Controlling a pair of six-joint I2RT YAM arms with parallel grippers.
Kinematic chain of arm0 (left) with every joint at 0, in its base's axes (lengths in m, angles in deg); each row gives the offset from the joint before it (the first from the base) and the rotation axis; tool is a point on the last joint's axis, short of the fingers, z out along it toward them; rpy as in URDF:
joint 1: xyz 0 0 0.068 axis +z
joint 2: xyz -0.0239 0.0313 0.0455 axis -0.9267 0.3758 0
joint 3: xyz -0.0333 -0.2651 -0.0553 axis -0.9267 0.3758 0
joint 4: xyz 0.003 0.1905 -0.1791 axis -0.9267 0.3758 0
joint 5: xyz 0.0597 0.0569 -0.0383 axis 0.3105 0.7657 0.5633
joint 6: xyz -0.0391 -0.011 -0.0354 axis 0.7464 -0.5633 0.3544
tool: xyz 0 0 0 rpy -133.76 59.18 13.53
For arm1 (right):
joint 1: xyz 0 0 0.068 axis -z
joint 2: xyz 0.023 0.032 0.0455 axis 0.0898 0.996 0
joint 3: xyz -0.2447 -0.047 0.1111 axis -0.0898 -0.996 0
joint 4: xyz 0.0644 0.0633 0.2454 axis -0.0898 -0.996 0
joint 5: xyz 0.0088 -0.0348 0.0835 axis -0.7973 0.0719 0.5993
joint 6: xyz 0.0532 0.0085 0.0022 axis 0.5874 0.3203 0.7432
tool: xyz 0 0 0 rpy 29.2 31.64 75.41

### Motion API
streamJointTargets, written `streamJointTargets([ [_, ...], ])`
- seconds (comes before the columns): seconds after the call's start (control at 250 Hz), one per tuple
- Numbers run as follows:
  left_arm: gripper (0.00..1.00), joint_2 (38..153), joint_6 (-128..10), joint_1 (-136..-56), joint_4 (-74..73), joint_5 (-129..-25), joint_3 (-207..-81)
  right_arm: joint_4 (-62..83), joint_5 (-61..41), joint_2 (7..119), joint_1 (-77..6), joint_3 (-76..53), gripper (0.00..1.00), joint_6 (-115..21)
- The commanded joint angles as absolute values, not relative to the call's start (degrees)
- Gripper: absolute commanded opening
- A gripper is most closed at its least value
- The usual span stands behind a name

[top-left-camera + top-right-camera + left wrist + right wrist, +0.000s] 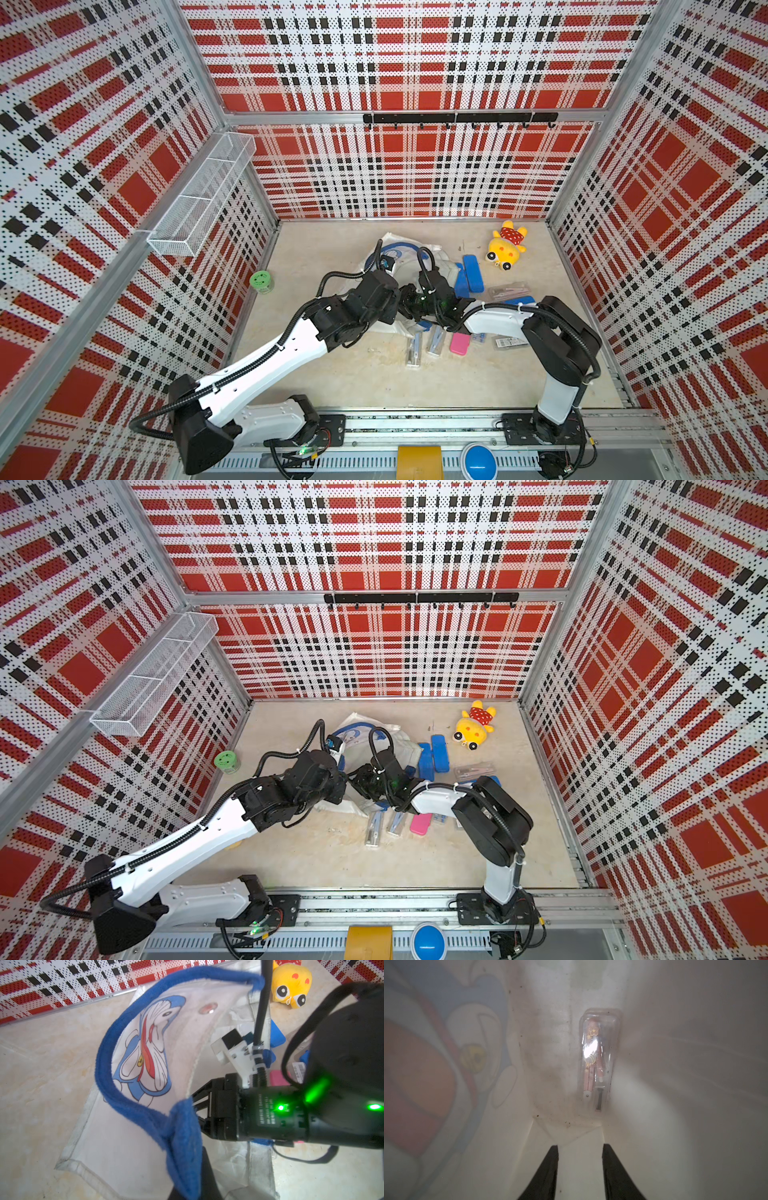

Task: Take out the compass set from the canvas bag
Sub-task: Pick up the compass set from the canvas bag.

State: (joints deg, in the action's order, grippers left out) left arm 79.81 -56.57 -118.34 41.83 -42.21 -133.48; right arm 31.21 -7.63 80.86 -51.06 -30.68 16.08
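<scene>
The off-white canvas bag (pixel 388 241) (pixel 357 723) lies at the middle of the table, its mouth held up. My left gripper (pixel 197 1176) is shut on the bag's blue handle tab (pixel 185 1136) at the mouth's rim. My right gripper (pixel 580 1147) is inside the bag (pixel 675 1064), open, with nothing between its fingers. The compass set (pixel 598 1064), a clear plastic case holding a pink compass, lies flat on the bag's floor just ahead of the fingertips, apart from them. In both top views the bag's cloth hides it.
A yellow plush toy (pixel 507 245) sits at the back right. Blue cases (pixel 471 272), clear cases (pixel 509 291) (pixel 415 349) and a pink case (pixel 460 343) lie right of and in front of the bag. A green roll (pixel 261 281) stands at the left wall.
</scene>
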Motion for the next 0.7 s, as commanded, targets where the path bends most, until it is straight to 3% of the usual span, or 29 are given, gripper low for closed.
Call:
streamJointTargets([
  [0.0, 0.0, 76.59, -55.01, -120.36, 35.41, -37.42, -131.35, 41.54, -10.81, 83.64, -51.03, -31.09, 0.44, 21.76],
  [0.168, 0.0, 72.97, -56.61, -121.81, 32.36, -37.16, -128.78, 41.64, -12.63, 86.53, -51.14, -30.6, 0.59, 24.17],
  [0.284, 0.0, 71.32, -58.74, -122.77, 31.75, -34.9, -128.68, 43.53, -13.03, 88.32, -51.21, -30.51, 0.63, 25.84],
  [0.428, 0.0, 70.24, -61.97, -122.68, 30.6, -32.74, -128.9, 49.32, -12.12, 90.07, -51.26, -30.07, 0.62, 26.68],
  [0.696, 0.0, 72.45, -60.79, -118.01, 31.91, -35.19, -130.58, 57.28, -8.97, 87.65, -51.54, -33.97, 0.49, 26.68],
])
